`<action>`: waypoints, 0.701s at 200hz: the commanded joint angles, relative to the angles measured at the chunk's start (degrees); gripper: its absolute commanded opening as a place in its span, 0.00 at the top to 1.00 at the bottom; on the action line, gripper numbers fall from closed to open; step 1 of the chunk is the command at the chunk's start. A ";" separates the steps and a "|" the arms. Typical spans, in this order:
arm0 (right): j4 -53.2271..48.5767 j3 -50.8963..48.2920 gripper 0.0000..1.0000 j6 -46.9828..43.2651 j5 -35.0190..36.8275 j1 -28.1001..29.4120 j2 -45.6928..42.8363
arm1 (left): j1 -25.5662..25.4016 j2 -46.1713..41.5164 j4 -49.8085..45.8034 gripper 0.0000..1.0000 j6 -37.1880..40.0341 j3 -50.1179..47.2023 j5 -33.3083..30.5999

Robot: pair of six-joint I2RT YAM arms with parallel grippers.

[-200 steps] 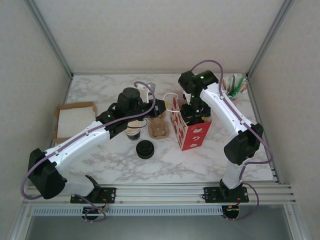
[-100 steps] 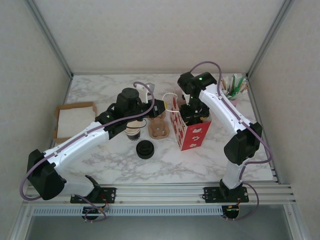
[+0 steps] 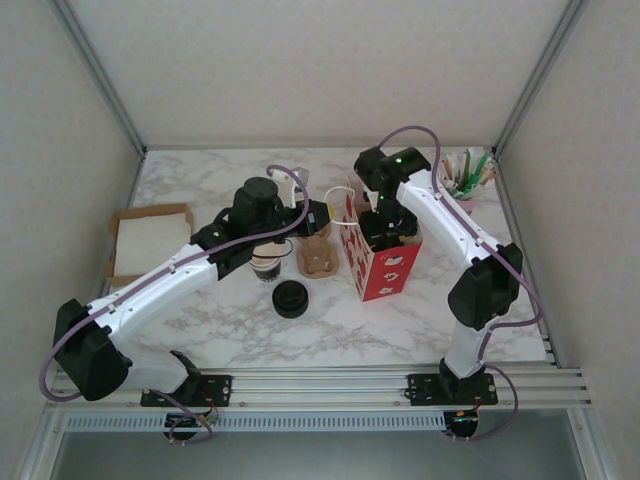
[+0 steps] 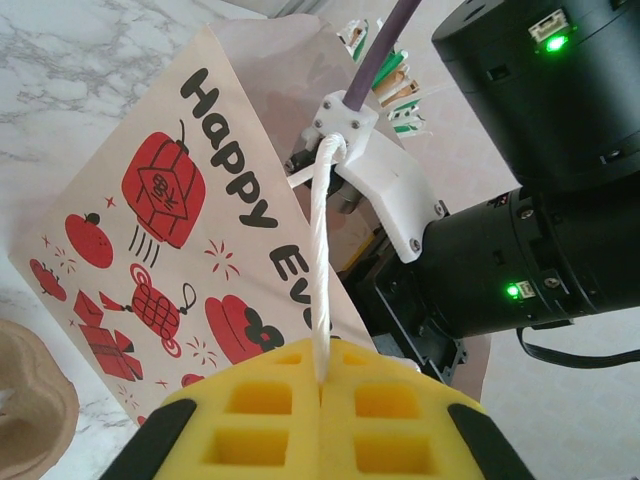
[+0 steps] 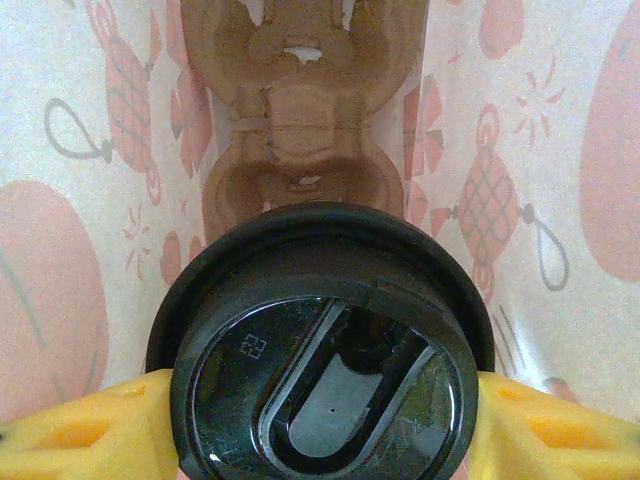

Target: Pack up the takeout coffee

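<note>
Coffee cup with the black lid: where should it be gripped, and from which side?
Pinch the lidded coffee cup on opposite sides near its round top, coming straight down from above. It stands upright inside the paper bag, whose walls block any sideways reach. The right gripper holds it that way.

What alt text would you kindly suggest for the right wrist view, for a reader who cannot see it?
The right tool grips the black-lidded takeout coffee, seen from above, between its yellow pads inside a paper bag. Beyond the cup, a brown cardboard cup carrier sits between the bag's pale, red-printed walls.
</note>
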 commanded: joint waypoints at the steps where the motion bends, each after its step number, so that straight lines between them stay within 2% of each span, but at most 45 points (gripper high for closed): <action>1: 0.51 -1.21 0.34 0.06 -0.51 -0.52 -0.37 | 0.51 -1.22 0.91 1.00 -0.30 -0.28 0.62; 140: 1.95 -2.66 0.34 -0.06 -1.19 -1.00 -1.00 | 0.50 -0.72 0.94 1.00 -0.39 -0.28 0.64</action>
